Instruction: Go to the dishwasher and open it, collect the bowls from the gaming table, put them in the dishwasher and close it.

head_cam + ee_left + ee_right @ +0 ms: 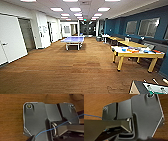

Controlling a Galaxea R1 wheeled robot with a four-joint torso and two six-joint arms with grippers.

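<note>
the gaming table stands to the right of the room, white top on yellow legs, with small blue bowls on it among orange and other bits — too blurred to count. just beyond it, more yellow tables line the blue wall; a ping-pong table sits far down the wooden floor. whether either hand is wide or narrow, i cannot tell. the bowls look uncollected — most of the job seems left.

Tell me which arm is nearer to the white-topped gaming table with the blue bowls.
Right, probably. The gaming table stands ahead on the robot's right, well off. Both wrist cameras look down on wood floor, so neither arm is close to it.
</note>
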